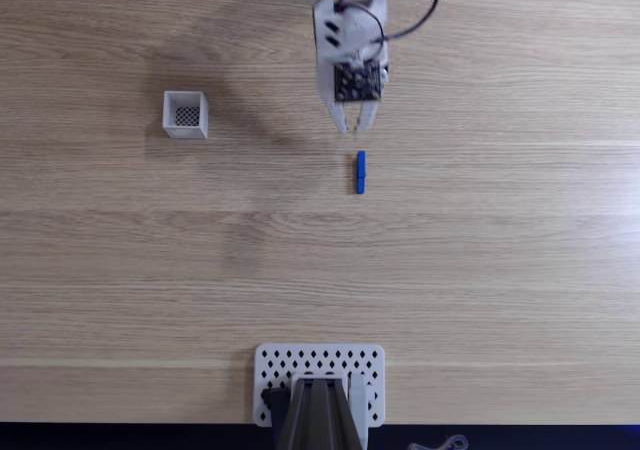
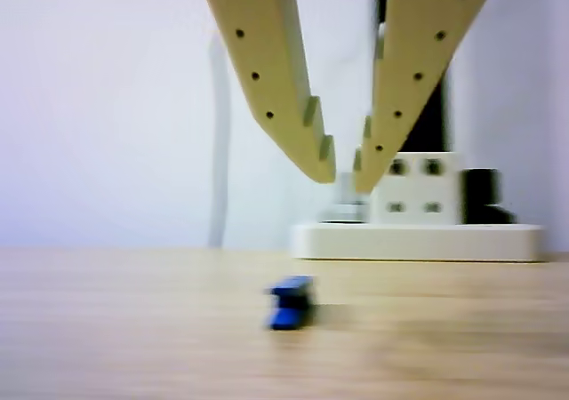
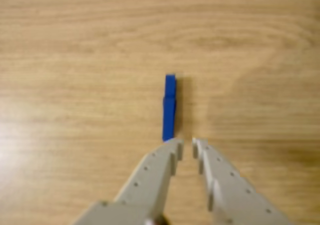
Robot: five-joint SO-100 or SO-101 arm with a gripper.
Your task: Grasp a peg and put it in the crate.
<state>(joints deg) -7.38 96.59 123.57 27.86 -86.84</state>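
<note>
Wrist view puts us right over the action: the hand (image 3: 186, 146) hangs above the worktop (image 3: 75, 45) with its fingers drawn narrow, just a slit between the tips, and nothing in it. The peg (image 3: 169, 107) lies flat just ahead of the tips, a touch toward the left finger in this view, running lengthwise away from the hand.

So this looks like the approach to the grasp, nothing picked up yet. My read: the fingers need to spread, shift forward over the peg, and come down to straddle it across its thin width.

The other view, low at worktop level, gives the height: the hand (image 2: 345, 180) is clearly above the peg (image 2: 291, 301), not touching.

The fixed view adds the destination. The crate (image 1: 186, 115) sits well off to the side of the hand (image 1: 354, 128), upright and empty, and a white perforated plate (image 1: 368, 362) lies far beyond the peg (image 1: 361, 171).
</note>
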